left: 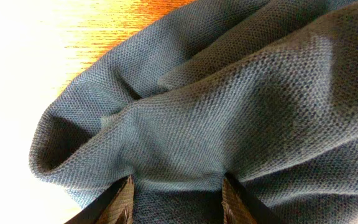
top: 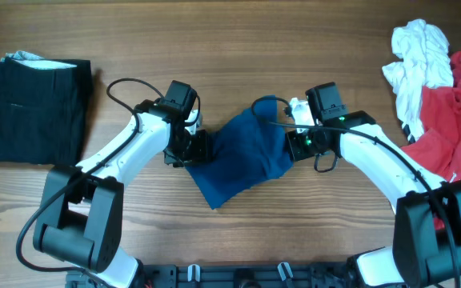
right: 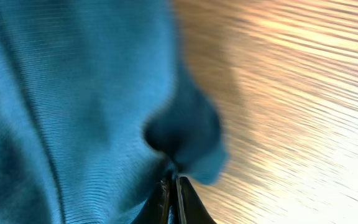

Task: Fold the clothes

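Blue shirt (top: 242,156): crumpled and partly bunched at the middle of the tabletop (top: 238,48), stretched between the two arms.
Right pincer (right: 171,190): seen pressed together on a fold at the shirt's right edge, which is pinched firmly.
Left pincer (left: 178,202): held apart, with bunched cloth at the shirt's left edge lying between the fingers; no clamp is seen.
Step in hand: judged to be gripping both sides so the shirt can be spread flat.
How it is done well: a single layer should be taken on the left, the cloth pulled taut evenly, and the bunching smoothed out before any fold is made.
Other clothes: black garment (top: 26,112) is laid folded at far left; white garment (top: 418,56) and red garment (top: 446,128) are heaped at far right, well apart.
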Available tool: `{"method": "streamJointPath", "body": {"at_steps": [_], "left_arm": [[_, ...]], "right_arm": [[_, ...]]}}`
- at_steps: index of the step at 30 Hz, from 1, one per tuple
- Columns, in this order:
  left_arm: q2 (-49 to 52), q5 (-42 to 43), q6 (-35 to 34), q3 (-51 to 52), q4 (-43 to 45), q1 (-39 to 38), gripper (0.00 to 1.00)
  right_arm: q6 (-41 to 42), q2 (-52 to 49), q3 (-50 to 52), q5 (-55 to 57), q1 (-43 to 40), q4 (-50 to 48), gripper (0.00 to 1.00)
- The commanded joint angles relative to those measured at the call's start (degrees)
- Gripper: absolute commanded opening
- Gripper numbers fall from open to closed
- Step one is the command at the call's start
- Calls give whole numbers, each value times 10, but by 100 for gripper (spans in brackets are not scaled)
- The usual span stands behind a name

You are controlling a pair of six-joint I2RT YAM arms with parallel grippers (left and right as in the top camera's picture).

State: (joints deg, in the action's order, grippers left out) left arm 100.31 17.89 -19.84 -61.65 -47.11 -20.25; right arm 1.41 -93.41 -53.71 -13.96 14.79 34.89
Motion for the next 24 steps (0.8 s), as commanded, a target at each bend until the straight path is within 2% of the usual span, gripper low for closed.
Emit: {"method": "streamJointPath", "body": {"at_steps": [1, 9, 10, 11, 13, 15, 18, 19, 20, 22, 24], "left_arm": [[3, -4, -3, 7, -2, -3, 46], [3, -4, -3, 7, -2, -3, 46], [3, -3, -3, 7, -3, -3, 45], [3, -3, -4, 7, -7, -3, 43], [0, -4, -3, 6, -25, -2, 33], [-27, -11, -3, 2, -33, -1, 29], [-111, -85, -3, -17, -22, -1, 32], [-144, -107, -3, -18, 18, 2, 43], [-155, -117, -3, -18, 45, 4, 48], [-156, -129, -3, -18, 128, 17, 47], [-125, -120, -3, -18, 171, 28, 47]], "right_arm": [[64, 31, -7, 59, -45, -23, 4], [78, -7, -5, 119, -57, -43, 5], [78, -10, -5, 118, -57, -44, 7], [90, -12, -6, 131, -57, -45, 19], [149, 3, -21, 171, -59, -20, 25], [185, 50, -56, 199, -68, 22, 28], [120, 138, -83, 71, -69, 56, 28], [114, 156, -83, 6, -69, 75, 29], [105, 160, -82, -24, -69, 86, 29], [91, 154, -69, -120, -61, 104, 27], [91, 134, -46, -154, -43, 102, 25]]}}
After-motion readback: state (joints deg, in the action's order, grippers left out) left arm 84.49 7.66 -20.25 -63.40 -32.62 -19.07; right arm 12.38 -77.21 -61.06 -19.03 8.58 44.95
